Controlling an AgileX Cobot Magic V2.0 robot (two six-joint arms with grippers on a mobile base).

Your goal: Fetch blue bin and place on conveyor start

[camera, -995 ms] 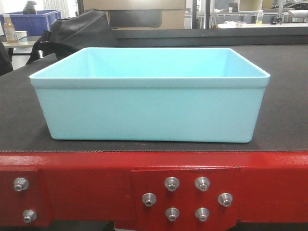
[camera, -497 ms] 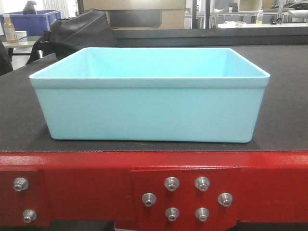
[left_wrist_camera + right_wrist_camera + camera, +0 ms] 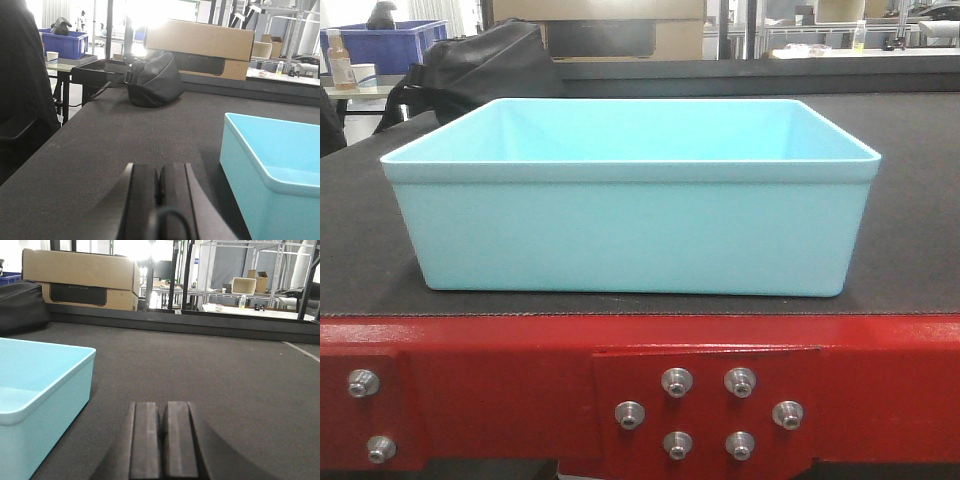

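Observation:
The blue bin [image 3: 630,225] is a pale cyan tub. It stands upright and empty on the black belt of the conveyor start [image 3: 360,270], just behind the red frame [image 3: 500,390] with its silver bolts. My left gripper [image 3: 160,172] is shut and empty over the belt, left of the bin [image 3: 270,170] and apart from it. My right gripper [image 3: 163,410] is shut and empty over the belt, right of the bin [image 3: 40,395] and apart from it. Neither gripper shows in the front view.
A black bag [image 3: 152,80] lies on the belt behind the bin, also in the front view [image 3: 485,65]. A cardboard box [image 3: 80,277] stands beyond the belt's far edge. A dark blue crate [image 3: 385,45] sits on a table at the far left.

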